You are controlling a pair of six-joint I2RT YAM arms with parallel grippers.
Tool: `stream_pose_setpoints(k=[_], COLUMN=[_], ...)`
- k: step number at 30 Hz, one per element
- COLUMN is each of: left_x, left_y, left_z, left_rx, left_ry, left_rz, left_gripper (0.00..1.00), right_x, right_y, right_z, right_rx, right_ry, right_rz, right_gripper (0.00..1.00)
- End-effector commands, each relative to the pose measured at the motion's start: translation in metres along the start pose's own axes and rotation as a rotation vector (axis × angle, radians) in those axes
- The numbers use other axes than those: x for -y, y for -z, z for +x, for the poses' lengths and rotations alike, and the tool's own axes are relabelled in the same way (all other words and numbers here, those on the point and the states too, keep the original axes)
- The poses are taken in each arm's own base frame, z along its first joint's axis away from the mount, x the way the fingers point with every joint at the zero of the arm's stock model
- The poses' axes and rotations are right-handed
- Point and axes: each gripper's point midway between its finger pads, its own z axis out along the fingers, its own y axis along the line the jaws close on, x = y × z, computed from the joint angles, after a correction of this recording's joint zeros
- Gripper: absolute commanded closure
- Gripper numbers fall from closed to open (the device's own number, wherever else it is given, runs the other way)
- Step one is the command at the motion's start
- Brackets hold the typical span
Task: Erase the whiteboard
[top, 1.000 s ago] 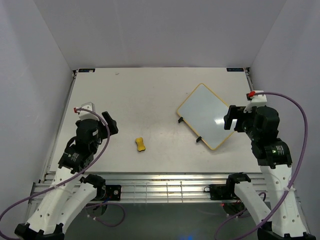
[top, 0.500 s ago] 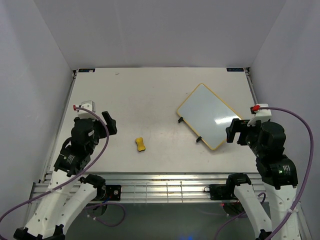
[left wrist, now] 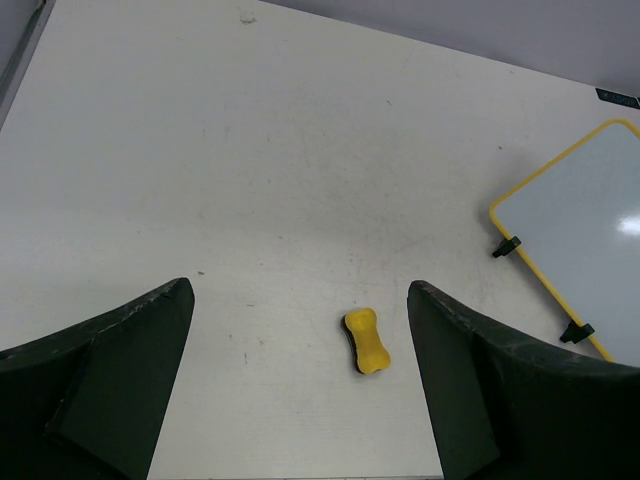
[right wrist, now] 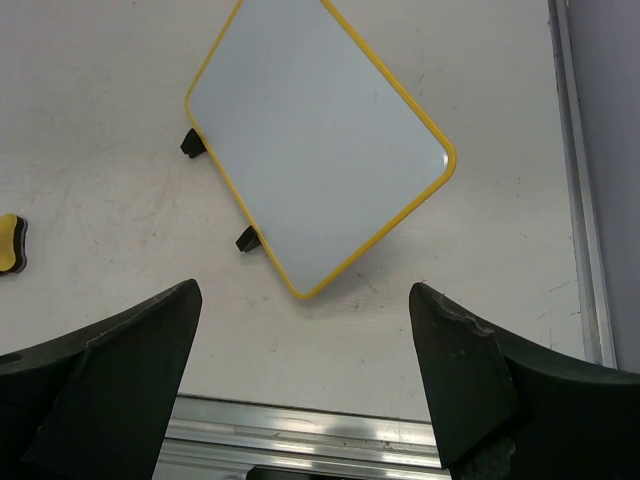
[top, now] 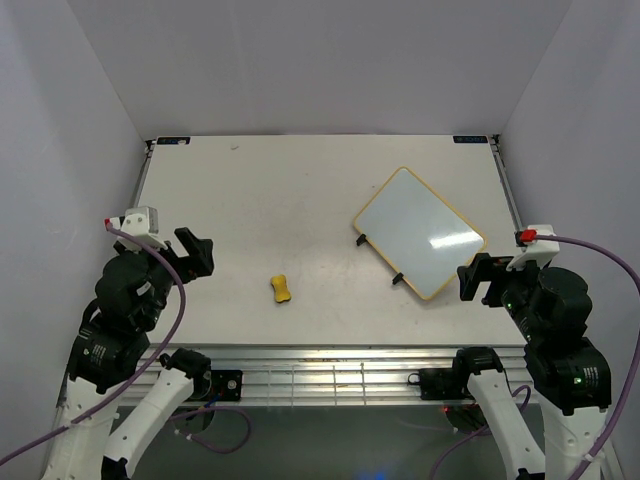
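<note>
The left fingers [left wrist: 120, 385] and right fingers [right wrist: 465, 380] are spread, empty; the yellow peanut-shaped eraser [top: 282, 289] (lying loose) could skid when pinched, and the yellow-framed white board [top: 418, 232] slide.

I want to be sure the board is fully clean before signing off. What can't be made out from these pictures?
- Left wrist view: the whiteboard runs off the right edge.
- Top view: a bright glare patch on its face could hide faint marks.
- Right wrist view: the eraser is cut by the left edge.
- Top view: a speck near the far edge is too small to identify.
</note>
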Motion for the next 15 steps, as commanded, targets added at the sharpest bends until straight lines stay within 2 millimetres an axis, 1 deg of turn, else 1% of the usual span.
stream_pose_setpoints(k=[1, 2, 5, 9, 14, 15], left_x=[-0.0029, -0.0027, -0.0032, -0.0021, 0.0024, 0.0031], left_y=[0.0093, 0.0106, 0.0111, 0.0108, 0.0078, 0.0063], left_z=[-0.0017, -0.0042, -0.0055, -0.004, -0.0064, -0.0045], left_rx=[-0.015, -0.008, -0.004, -0.006, 0.003, -0.004], left_ry=[-0.015, -0.013, -0.015, -0.009, 0.006, 0.004], left_rz=[-0.004, -0.003, -0.005, 0.001, 0.017, 0.019], left_gripper=[0.02, 0.02, 0.02, 0.02, 0.02, 0.02], right_x=[-0.0036, -0.0006, 0.0, -0.0026, -0.0012, -0.0007], right_y=[0.0066, 0.0068, 0.0087, 0.0083, 0.0078, 0.0075], right_z=[-0.0062, -0.0069, -0.0079, -0.0056, -0.0052, -0.0047], right_rx=[0.027, 0.032, 0.043, 0.032, 0.036, 0.035], right_ry=[-0.008, -0.012, -0.014, -0.017, -0.024, -0.025], right_rz=[-0.017, 0.001, 0.005, -0.01, -0.001, 0.002], right_gripper=[0.1, 0.1, 0.1, 0.1, 0.1, 0.1])
